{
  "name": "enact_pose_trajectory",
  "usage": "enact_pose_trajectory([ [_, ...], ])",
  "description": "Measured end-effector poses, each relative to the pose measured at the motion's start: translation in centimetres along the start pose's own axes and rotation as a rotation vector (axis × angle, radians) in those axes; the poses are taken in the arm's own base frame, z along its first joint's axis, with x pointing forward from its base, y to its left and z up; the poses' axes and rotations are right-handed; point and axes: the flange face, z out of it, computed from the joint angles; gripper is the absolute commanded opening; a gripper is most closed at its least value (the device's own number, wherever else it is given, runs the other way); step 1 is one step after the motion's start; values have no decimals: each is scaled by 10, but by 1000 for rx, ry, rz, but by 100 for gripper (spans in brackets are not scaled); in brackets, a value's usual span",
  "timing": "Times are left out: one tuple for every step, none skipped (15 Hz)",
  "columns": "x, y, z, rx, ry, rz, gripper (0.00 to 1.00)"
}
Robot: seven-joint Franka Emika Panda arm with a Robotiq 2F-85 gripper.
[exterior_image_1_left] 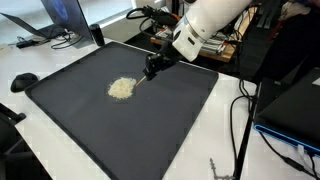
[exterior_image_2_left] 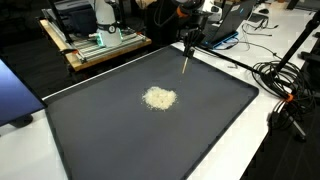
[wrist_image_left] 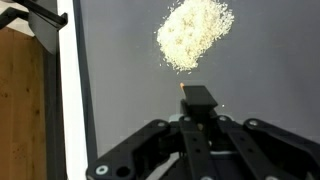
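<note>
A small pile of pale grains lies near the middle of a large black mat. My gripper hovers over the mat's far part, a short way from the pile. It is shut on a thin stick that points down towards the mat. In the wrist view only the stick's orange tip shows, beside the dark closed fingers. The stick's end is apart from the grains.
The mat covers most of a white table. A laptop and a black puck sit by one corner. Cables run along one side. A wooden rack with equipment stands behind the mat.
</note>
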Motion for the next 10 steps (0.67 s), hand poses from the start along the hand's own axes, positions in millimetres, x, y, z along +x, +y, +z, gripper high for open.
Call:
enact_pose_trajectory([
  [1, 10, 2, 29, 7, -2, 3],
  [1, 21, 5, 60, 15, -2, 3],
  [1, 31, 7, 89, 25, 0, 3],
  [0, 42, 10, 120, 36, 6, 3],
  [-2, 52, 12, 152, 48, 13, 3],
  [-4, 62, 15, 185, 62, 23, 3],
  [-7, 71, 19, 218, 76, 36, 3],
  [-11, 81, 22, 249, 91, 51, 3],
  [-14, 90, 26, 280, 106, 66, 3],
  [-19, 98, 30, 309, 122, 83, 3],
])
